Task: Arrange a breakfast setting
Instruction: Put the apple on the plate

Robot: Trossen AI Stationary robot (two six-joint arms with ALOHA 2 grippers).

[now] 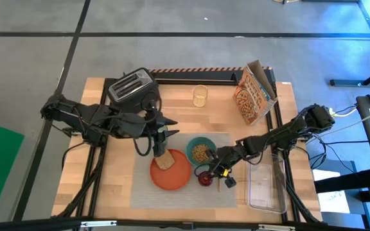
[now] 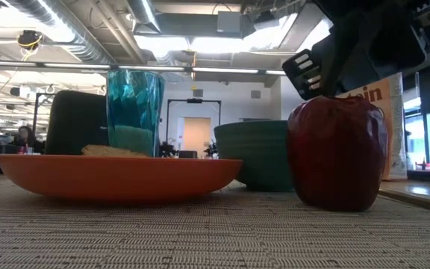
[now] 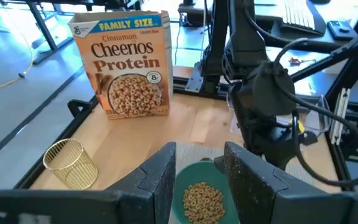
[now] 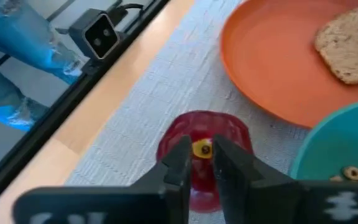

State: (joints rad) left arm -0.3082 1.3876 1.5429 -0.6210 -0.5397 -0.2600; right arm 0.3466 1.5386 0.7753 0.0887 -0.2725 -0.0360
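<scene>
Fruit (image 4: 202,155) beneath right gripper (image 4: 202,169) fingers

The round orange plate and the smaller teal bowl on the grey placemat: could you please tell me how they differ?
The round orange plate is wider and shallow; the smaller teal bowl is narrower with taller walls. The plate carries a toast slice; the bowl holds cereal rings. In the high view, the bowl sits nearer the dark-red fruit than the plate does. Both are round and rest on the grey woven placemat.
</scene>
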